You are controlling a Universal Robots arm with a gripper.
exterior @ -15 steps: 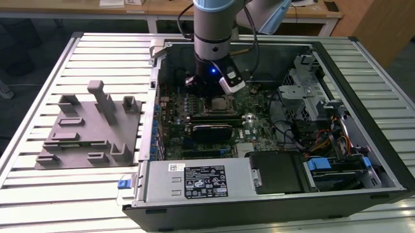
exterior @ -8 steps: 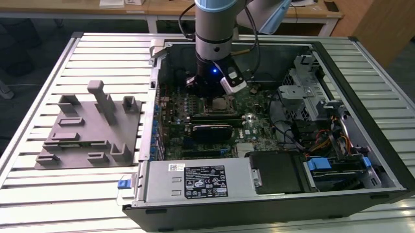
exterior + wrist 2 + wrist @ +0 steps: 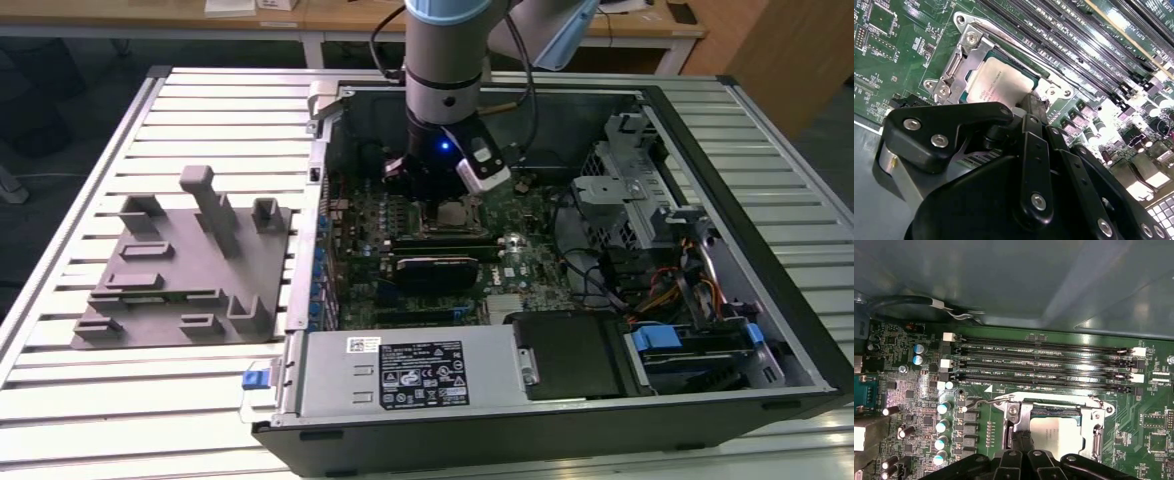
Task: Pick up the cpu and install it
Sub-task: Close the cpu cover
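Gripper (image 3: 1021, 436): in the first wrist view the black fingers are pressed together into one narrow tip with nothing between them. The tip stands at the edge of the socket (image 3: 1095, 415), just beside the chip. From these views I cannot tell if it touches the chip.

The cpu (image 3: 1059, 432): it lies flat inside the socket's metal frame with its pale silvery top facing up. In the second wrist view the same chip (image 3: 999, 82) sits level within the frame. The gripper's linkage rises over the nearer side of the socket.

Memory slots (image 3: 1044, 362): four long dark slots run in parallel just beyond the socket, on the side away from the gripper.

Capacitors (image 3: 944, 407): a row of small upright cans stands beside the socket on the green motherboard (image 3: 904, 390).

Arm (image 3: 447, 60): in the exterior view it comes straight down over the socket, inside the open computer case (image 3: 781, 150).

Power supply (image 3: 400, 372): a silvery box at the case wall, well apart from the socket and towards the camera in the exterior view.

Grey tray (image 3: 154, 300): it has upright posts and lies outside the case, well to the exterior view's left of the socket, on the slatted metal table (image 3: 80, 410).
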